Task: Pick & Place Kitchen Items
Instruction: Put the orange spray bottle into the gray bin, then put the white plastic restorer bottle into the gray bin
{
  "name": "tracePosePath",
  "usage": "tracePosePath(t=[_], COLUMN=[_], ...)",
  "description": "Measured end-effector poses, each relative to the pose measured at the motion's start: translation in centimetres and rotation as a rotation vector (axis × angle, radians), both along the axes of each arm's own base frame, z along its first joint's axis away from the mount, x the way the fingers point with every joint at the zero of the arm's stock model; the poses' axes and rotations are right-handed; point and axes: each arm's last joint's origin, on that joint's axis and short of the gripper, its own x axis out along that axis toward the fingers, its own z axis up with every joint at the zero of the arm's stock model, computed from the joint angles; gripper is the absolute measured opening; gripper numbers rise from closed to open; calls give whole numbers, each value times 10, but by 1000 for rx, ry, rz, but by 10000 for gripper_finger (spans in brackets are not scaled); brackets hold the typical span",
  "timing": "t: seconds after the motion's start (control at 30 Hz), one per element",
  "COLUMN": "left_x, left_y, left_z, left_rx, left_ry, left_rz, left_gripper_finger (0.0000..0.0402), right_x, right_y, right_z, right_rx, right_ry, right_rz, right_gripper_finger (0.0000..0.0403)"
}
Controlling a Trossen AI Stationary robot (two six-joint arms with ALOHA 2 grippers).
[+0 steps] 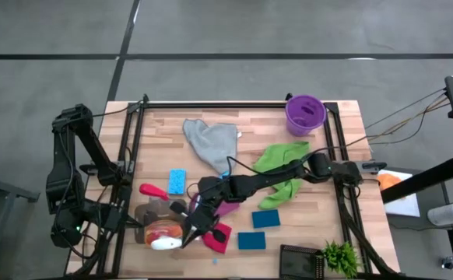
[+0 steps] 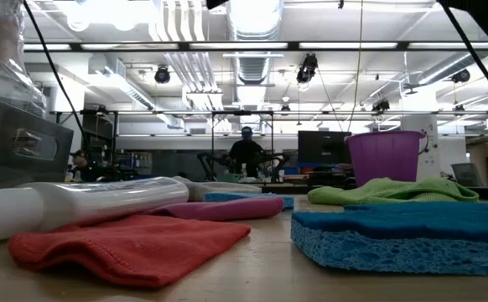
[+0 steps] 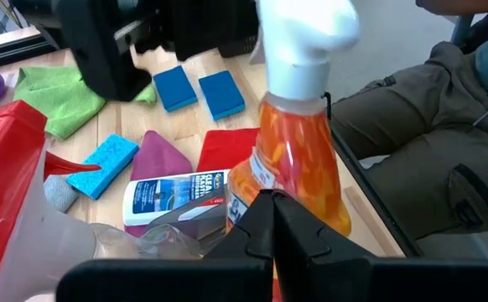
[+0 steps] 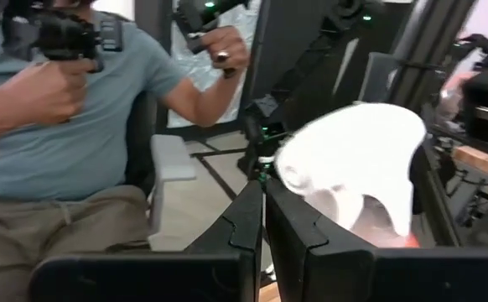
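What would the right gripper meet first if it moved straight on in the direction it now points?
Most likely the white trigger head of the orange spray bottle, which sits just ahead of the right gripper, slightly to one side of its shut jaws. The exact gap is unclear.

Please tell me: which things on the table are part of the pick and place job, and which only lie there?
Job things: grey cloth, green cloth, magenta cloth, red cloth, sponges, orange spray bottle, clear spray bottle.

Lying about: purple bucket, plant, black box.
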Motion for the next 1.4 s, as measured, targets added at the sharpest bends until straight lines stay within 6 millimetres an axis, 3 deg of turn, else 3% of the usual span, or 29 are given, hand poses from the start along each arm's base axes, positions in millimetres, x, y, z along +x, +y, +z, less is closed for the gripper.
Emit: tracePosePath(t=[0.47, 0.97, 1.17, 1.4], left_x=[0, 1, 1, -2], left_y=[0, 1, 1, -4], left_z=[0, 2, 12, 43], left_rx=[1, 19, 66, 150], left_ry=[-12, -62, -153, -380], left_rz=[11, 42, 46, 68], left_gripper_finger=[0, 0, 0, 0], right_x=[38, 41, 36, 35], right_y=[5, 4, 11, 3], right_z=[-18, -20, -5, 5], right_rx=[127, 110, 60, 124], right_ry=[97, 139, 24, -191], right_rz=[-187, -286, -254, -289], right_gripper_finger=[18, 18, 18, 18])
